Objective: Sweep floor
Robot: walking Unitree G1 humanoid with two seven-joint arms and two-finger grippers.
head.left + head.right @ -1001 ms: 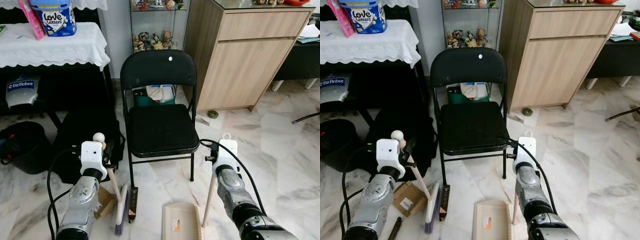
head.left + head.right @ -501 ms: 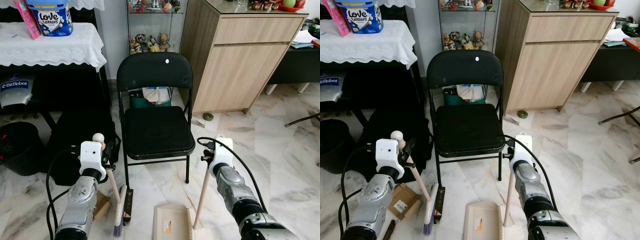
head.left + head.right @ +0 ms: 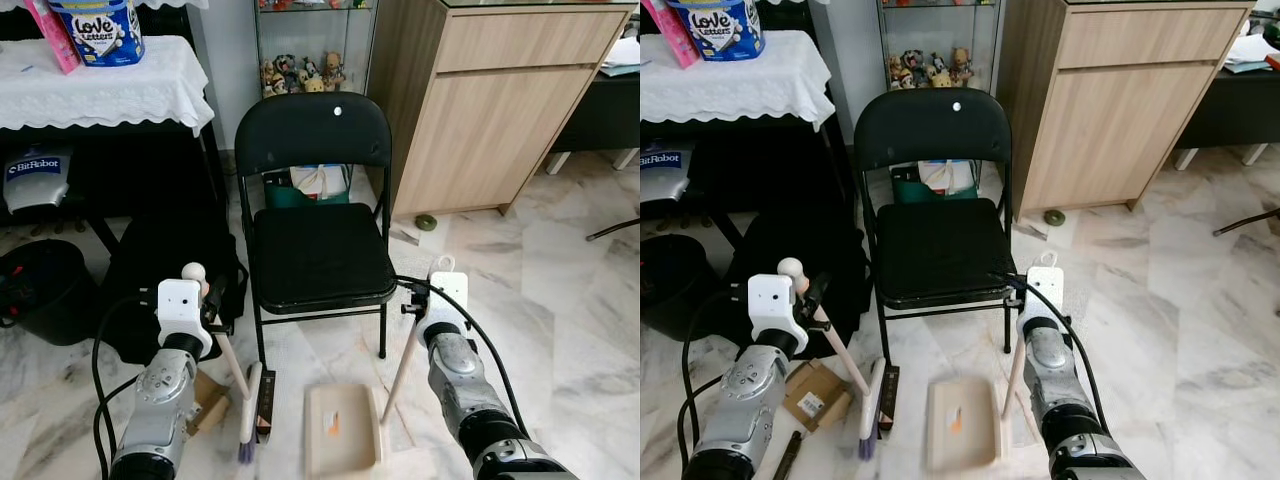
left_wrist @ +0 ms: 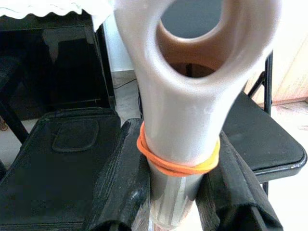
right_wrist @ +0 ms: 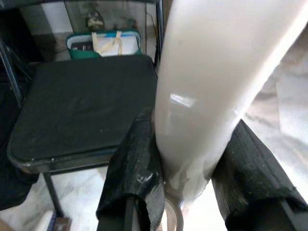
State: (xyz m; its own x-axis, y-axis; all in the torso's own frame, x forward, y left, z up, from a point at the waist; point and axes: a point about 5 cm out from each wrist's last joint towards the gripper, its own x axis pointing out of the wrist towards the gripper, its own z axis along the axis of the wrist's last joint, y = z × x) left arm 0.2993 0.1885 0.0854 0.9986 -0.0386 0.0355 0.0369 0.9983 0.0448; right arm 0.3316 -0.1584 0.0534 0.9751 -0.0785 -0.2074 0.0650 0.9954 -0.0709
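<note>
Left gripper (image 4: 175, 192) clamps the broom (image 3: 246, 425) handle, slanting head-down toward the chair (image 3: 318, 250); right gripper (image 5: 192, 183) grips the dustpan (image 3: 340, 428) handle, leaning upright.

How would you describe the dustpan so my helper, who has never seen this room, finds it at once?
Start at the black folding chair in the middle of the room. On the marble floor just in front of its legs lies the dustpan, a flat beige tray. Its long pale handle rises to the right claw, unlike the brush beside it, which stands on edge.
</note>
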